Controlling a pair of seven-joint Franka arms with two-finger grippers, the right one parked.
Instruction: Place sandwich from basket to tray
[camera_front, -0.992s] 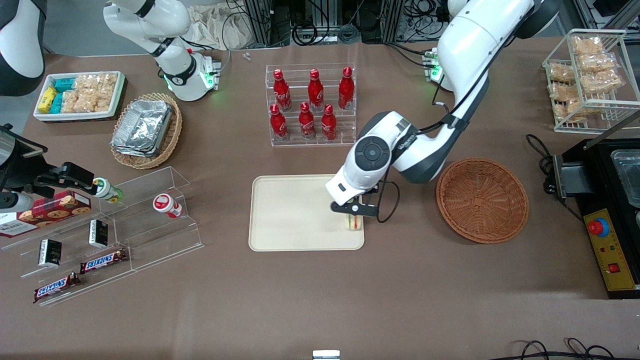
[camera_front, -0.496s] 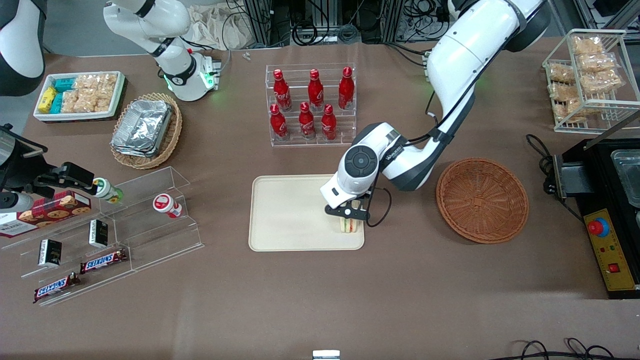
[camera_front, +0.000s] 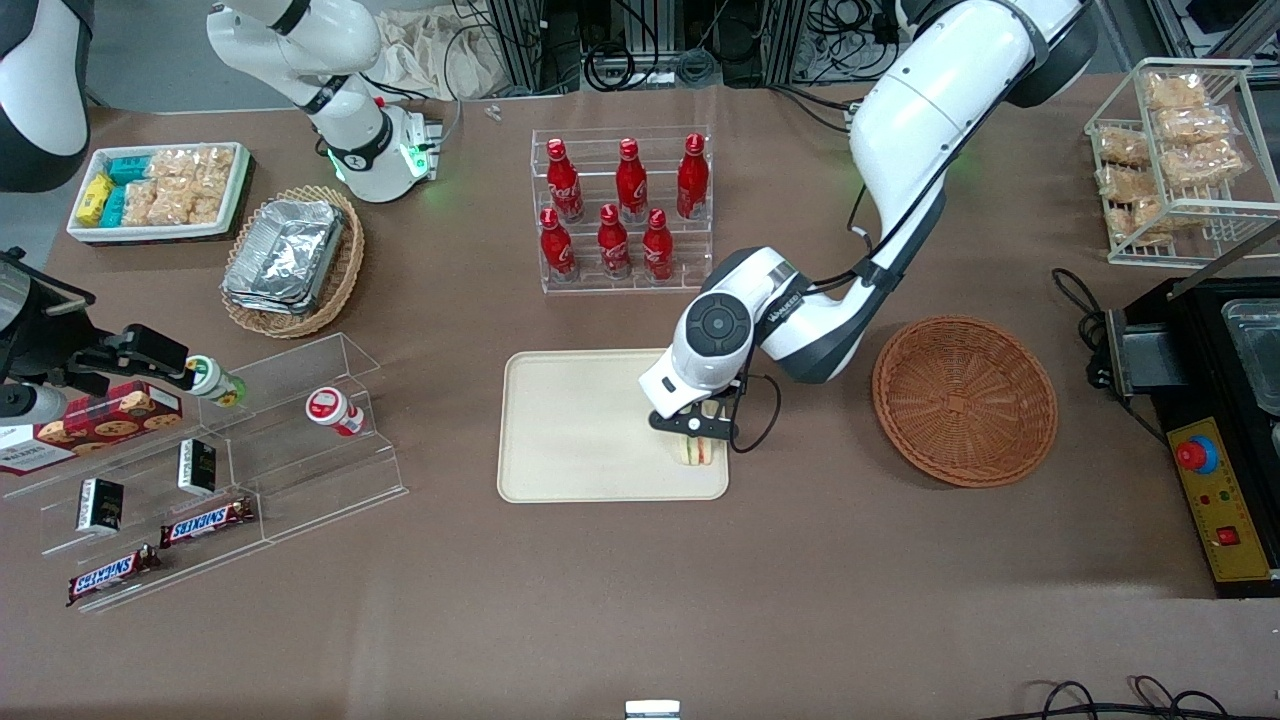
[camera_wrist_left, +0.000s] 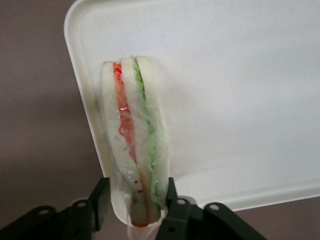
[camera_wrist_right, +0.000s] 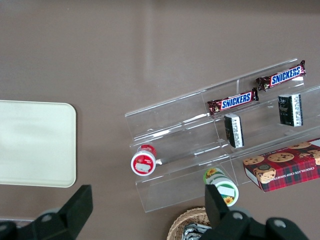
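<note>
Sandwich (camera_front: 699, 452) sits on the tray (camera_front: 580, 430), right at the tray's corner nearest the basket (camera_front: 964, 400) and the front camera, standing on edge with its red, orange and green layers showing through the wrap. The pincer (camera_front: 697, 428) is directly over it, fingers (camera_wrist_left: 172, 220) flanking the sandwich's narrow end; from the wrist view they look close against the bread, though whether they truly squeeze it I cannot tell for sure — call it letting go of the sandwich. The basket lies beside the tray toward the working arm's end of the table, nothing visible inside. Farther from the front camera than the tray stands a clear rack of red bottles (camera_front: 622, 205), just by the arm's elbow. Toward the parked arm's end lies a clear stepped stand (camera_front: 230, 470) with chocolate bars. Against half a second ago, almost nothing differs: arm, pincer and sandwich hold the same spot. A full second ago the wrist hung slightly nearer the basket.
</note>
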